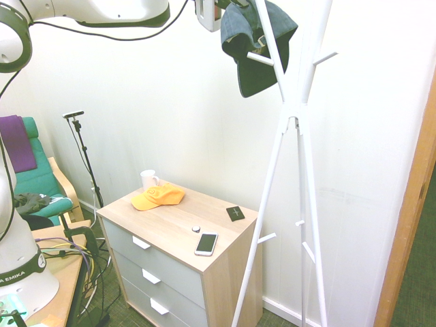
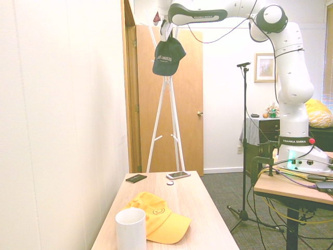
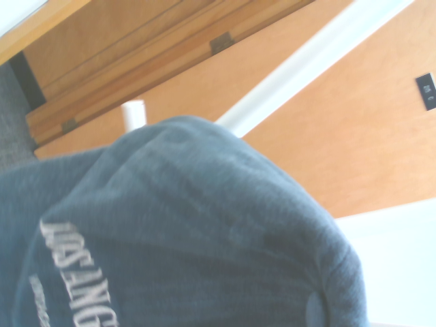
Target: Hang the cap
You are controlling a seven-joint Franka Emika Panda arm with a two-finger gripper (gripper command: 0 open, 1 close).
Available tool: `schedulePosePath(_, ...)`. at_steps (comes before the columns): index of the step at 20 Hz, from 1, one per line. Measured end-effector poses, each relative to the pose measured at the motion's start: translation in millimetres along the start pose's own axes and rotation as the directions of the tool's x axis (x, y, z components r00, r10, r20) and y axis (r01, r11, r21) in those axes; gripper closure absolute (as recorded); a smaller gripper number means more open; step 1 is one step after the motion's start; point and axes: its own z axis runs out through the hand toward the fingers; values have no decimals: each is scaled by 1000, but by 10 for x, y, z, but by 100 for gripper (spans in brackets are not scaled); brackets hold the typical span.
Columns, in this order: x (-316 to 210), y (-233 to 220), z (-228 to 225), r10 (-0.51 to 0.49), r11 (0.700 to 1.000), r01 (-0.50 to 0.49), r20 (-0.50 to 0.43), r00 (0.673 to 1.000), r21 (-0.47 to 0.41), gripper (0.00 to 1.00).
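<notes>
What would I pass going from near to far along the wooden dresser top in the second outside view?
White mug → yellow-orange cap → small round white thing → black wallet and smartphone, about level at the far end.

1. The fingers are not visible in either exterior view; the cap (image 1: 255,41) and the picture's top edge cover them.
2. The coat stand (image 1: 298,109) is cut off at its top in the first exterior view.
3. The cap's white lettering (image 3: 78,272) runs off the wrist view's edge, so it cannot be read whole.
4. The small round object (image 1: 196,229) on the bench (image 1: 177,218) is too small to identify.
</notes>
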Motion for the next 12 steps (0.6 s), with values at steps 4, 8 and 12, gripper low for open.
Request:
schedulePosePath(4,-18,5,43,1,1000,-1,17,1000,1,100)
schedulePosePath(8,-323,-73,285,1,1000,0,74,997,-24,100)
schedulePosePath(12,-722,-17,433,11,1000,-8,140,990,-28,0)
